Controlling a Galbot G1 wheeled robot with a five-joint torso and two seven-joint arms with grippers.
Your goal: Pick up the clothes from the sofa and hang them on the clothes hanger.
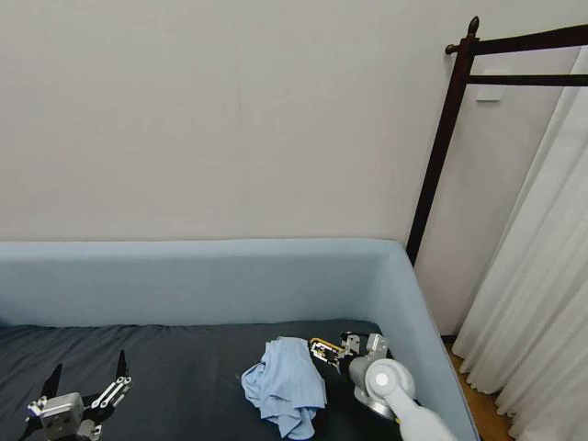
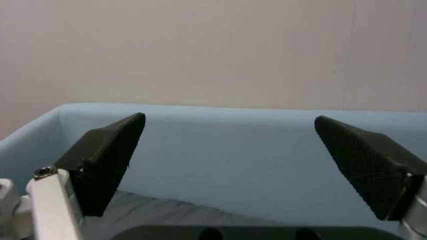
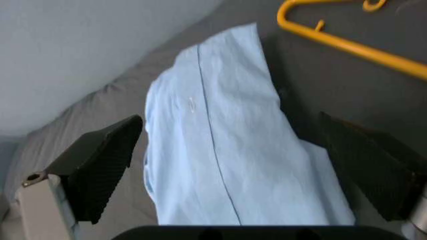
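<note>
Seat (image 1: 184, 358) left of shirt (image 1: 283, 386) open; sofa arm (image 1: 413, 312) walls right.

Left pincer (image 2: 229, 120), right pincer (image 3: 230, 119): black textured wedge fingers (image 2: 110, 155), silver screwed brackets (image 2: 50, 200); white-grey arm (image 1: 418, 424).

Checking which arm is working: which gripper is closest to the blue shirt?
The right gripper, jaws open at the blue shirt; the left gripper is far off over bare cushion.

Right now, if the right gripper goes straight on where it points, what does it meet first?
The right gripper would probably meet the crumpled light blue cloth garment on the dark sofa seat; depth is unclear.
</note>
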